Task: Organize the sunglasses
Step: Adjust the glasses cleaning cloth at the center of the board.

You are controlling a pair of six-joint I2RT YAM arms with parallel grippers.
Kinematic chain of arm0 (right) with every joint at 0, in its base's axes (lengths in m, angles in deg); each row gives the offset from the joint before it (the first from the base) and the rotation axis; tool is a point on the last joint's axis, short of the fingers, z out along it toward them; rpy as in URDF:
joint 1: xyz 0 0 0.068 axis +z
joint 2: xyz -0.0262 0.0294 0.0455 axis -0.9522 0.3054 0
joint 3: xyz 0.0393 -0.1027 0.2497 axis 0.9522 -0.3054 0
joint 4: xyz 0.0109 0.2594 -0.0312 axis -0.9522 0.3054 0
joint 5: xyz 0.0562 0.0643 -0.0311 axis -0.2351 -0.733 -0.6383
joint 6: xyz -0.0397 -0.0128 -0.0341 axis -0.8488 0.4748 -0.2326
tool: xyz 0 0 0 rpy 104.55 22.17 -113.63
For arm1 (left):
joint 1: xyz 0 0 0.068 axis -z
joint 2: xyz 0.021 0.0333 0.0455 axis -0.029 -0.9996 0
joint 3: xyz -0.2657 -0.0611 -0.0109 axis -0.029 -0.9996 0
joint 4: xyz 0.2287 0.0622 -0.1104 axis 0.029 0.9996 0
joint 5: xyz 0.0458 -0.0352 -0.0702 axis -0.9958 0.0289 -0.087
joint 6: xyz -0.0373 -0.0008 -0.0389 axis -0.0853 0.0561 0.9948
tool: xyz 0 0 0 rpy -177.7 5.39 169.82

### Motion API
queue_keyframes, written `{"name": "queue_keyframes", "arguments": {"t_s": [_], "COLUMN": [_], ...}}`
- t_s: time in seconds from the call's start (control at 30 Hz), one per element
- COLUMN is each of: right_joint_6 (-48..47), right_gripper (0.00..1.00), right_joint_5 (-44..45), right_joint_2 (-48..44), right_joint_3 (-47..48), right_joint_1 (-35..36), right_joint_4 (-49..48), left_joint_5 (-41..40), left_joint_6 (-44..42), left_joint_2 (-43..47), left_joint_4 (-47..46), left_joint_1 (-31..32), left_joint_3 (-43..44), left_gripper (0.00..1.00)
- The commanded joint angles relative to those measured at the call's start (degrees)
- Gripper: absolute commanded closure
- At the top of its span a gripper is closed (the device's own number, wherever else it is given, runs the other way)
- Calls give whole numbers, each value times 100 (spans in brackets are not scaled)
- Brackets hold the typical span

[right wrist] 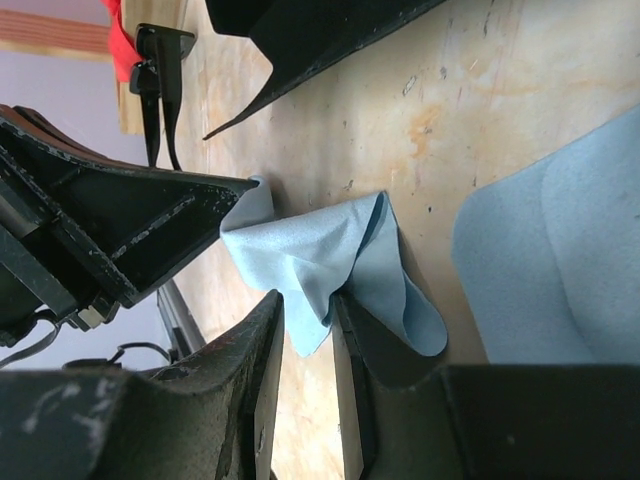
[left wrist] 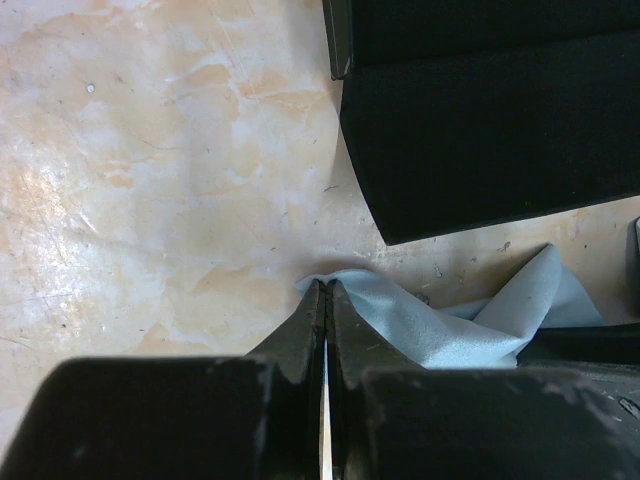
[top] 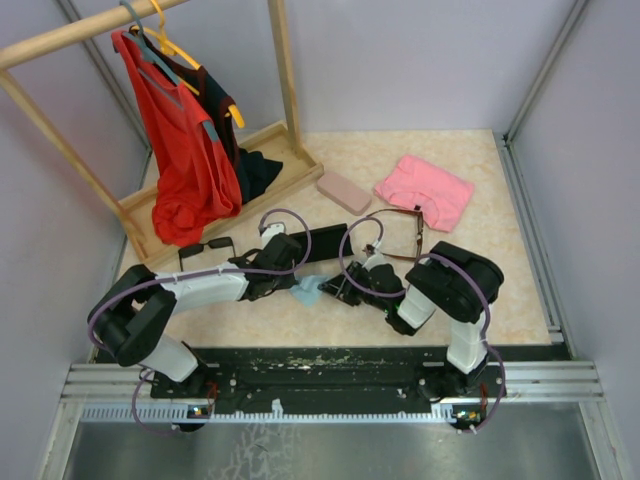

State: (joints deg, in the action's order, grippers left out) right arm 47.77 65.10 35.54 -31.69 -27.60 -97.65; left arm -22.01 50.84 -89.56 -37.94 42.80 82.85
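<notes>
Surface: beige marbled table, pale walls around.
Left pincer: pressed together, pinching a corner of the blue cloth.
Right pincer: slightly spread, a fold of that cloth between its fingers.
Black-frame sunglasses: on the table, just beyond the left arm, near the wooden rack.
Reddish-brown sunglasses: on the table, just beyond the right arm.
Black case: just beyond the cloth.
</notes>
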Motion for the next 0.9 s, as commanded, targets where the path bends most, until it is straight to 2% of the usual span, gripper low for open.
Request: {"name": "queue_keyframes", "arguments": {"t_s": [0.0,0.23,0.63,0.73,0.87], "right_joint_6": [176,294,91,76,54], "right_gripper": [73,73,72,79,95], "right_joint_5": [-133,51,263,241,173], "right_joint_2": [61,448,273,290,325], "right_joint_3": [22,27,165,178,193], "right_joint_1": [99,108,108,108,108], "right_joint_4": [-526,-1207,-493,-530,-686], "left_joint_5": [93,90,88,89,101], "left_joint_6": [-32,-43,-44,-38,-35], "left_joint_2": [89,98,108,106,122], "left_joint_4": [12,20,25,12,20], "left_joint_1": [-26,-28,-26,-26,-26], "left_joint_3": [-77,-79,-93,-100,-103], "left_gripper": [99,99,99,99,99]}}
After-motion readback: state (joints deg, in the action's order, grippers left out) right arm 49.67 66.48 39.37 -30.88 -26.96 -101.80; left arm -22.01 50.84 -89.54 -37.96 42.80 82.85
